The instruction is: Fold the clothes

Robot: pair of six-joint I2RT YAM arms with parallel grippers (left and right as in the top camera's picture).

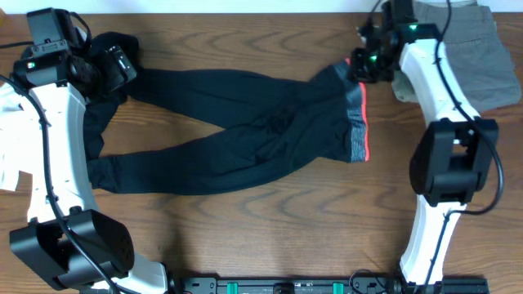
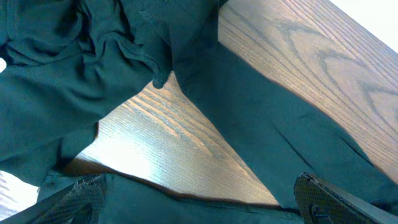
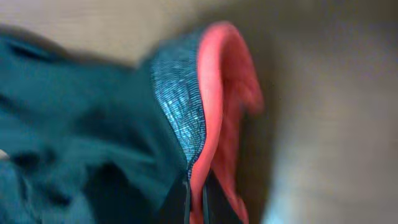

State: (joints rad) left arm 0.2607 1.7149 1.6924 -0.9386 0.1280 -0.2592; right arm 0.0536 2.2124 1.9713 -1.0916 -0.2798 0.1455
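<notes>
Long black trousers (image 1: 245, 122) lie spread across the wooden table, legs to the left, the grey-and-coral waistband (image 1: 357, 122) to the right. My right gripper (image 1: 359, 69) is at the far top corner of the waistband. In the right wrist view it (image 3: 194, 202) is shut on the coral edge of the waistband (image 3: 214, 81). My left gripper (image 1: 122, 65) hovers over the bunched leg ends at far left. In the left wrist view its fingers (image 2: 199, 208) are wide apart over black trouser fabric (image 2: 261, 112), holding nothing. No T-shirt shows.
Grey-khaki shorts (image 1: 482, 49) lie folded at the back right corner, just behind my right arm. Bare wood (image 2: 168, 137) shows between the two trouser legs. The table's front half (image 1: 270, 237) is wood.
</notes>
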